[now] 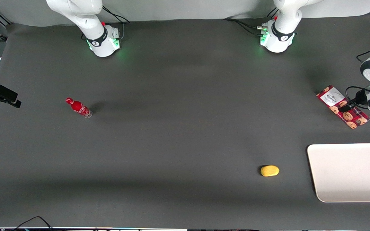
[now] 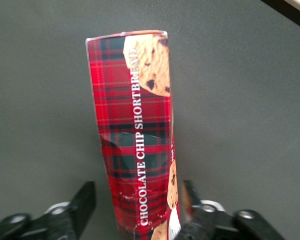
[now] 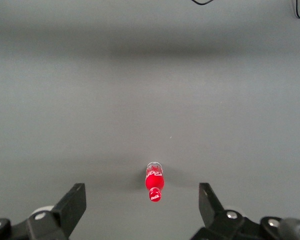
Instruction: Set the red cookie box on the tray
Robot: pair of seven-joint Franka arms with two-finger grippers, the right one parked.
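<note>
The red cookie box (image 1: 342,106) stands on its long narrow side on the grey table toward the working arm's end, farther from the front camera than the tray (image 1: 348,179). The tray is off-white, rectangular and bare. My left gripper (image 1: 348,107) is down at the box, its fingers to either side of the box's long sides near the middle. In the left wrist view the red tartan box (image 2: 135,125) runs between the two black fingers (image 2: 82,205). One finger stands apart from the box and the other is close against it. The gripper (image 2: 137,207) is open around the box.
A small red soda bottle (image 1: 79,107) lies toward the parked arm's end and also shows in the right wrist view (image 3: 154,182). A yellow oval object (image 1: 269,170) sits beside the tray. A black cable (image 1: 353,93) loops by the working wrist.
</note>
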